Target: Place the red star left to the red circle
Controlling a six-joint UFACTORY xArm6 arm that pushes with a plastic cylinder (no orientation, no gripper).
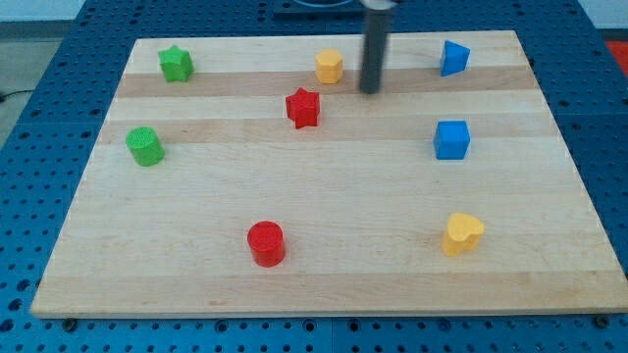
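My tip (370, 90) rests on the wooden board (324, 275) near the view's top, just right of the yellow hexagon (330, 66) and up and to the right of the red star (303, 108), touching neither. The red circle (266, 243) stands well below the star, toward the view's bottom. A green star (176, 64) and green cylinder (145, 146) sit at the view's left, while two blue blocks (453, 58) (451, 139) and a yellow heart (462, 234) line the right.

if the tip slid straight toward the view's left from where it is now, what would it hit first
Probably the yellow block: it sits just left of my tip, slightly higher in the view, so contact may only be grazing. The red star lies lower, likely missed.
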